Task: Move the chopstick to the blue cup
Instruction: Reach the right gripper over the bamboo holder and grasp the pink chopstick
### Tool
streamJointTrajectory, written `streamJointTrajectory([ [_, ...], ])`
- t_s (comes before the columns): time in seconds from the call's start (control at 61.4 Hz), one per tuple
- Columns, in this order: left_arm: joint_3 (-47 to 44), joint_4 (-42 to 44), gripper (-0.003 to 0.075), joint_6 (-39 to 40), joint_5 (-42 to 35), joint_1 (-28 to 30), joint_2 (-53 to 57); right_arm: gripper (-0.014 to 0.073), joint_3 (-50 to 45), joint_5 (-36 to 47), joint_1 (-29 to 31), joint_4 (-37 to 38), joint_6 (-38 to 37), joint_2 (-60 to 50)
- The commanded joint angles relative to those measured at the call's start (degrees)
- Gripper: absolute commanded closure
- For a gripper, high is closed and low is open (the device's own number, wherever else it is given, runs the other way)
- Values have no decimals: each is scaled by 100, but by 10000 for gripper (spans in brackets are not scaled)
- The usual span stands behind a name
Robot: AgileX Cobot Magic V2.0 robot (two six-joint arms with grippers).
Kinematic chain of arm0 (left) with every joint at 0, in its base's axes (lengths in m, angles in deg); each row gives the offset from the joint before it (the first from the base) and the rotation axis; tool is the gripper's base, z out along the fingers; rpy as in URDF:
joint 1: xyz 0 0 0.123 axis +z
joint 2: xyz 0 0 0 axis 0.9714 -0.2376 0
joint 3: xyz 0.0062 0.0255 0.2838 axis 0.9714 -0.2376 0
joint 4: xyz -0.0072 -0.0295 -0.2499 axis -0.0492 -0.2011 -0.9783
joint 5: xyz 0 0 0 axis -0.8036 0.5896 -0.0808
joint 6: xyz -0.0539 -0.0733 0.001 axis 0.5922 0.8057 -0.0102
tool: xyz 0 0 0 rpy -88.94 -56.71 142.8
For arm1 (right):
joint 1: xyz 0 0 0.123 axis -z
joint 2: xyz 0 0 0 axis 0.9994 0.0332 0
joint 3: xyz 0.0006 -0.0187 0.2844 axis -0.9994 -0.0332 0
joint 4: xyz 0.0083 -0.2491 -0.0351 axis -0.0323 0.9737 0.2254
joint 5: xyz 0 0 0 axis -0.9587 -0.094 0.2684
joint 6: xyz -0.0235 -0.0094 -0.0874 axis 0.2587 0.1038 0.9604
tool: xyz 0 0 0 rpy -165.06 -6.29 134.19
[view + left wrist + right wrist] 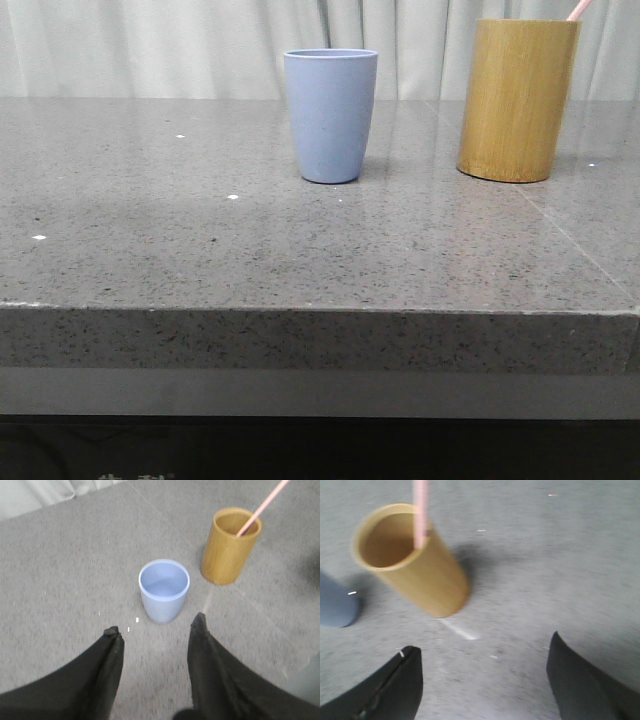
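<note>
Grey speckled countertop (200,250) held everything. Both grippers, left (156,630) and right (482,655), gaped empty. Beyond the right jaws, the chopstick (420,515) stood in a bamboo holder (415,560); blue cup (164,590) waited. Nothing grasped yet; next, pinch the stick.

The blue cup (331,116) is a matte grey-blue plastic tumbler, no handle, tapering a bit toward the base. It's standing upright and empty on the speckled grey countertop (200,250), roughly mid-table toward the far side. The chopstick (260,509) is a thin pale pink stick leaning inside the bamboo holder (518,98) just right of the cup, upper end poking out past the rim.
</note>
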Motion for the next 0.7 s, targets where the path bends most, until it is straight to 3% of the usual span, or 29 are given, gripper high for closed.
streamJointTrajectory([
  [0.0,-742,-36,405,66,-694,-26,692,54,547,-88,46,-796,590,267],
  [0.277,-2509,-102,405,66,-1183,-26,1848,54,1699,-312,-53,-1282,909,1285],
  [0.684,-2719,-102,405,66,-1230,-26,2001,57,2735,3,-563,-1272,904,2504],
])
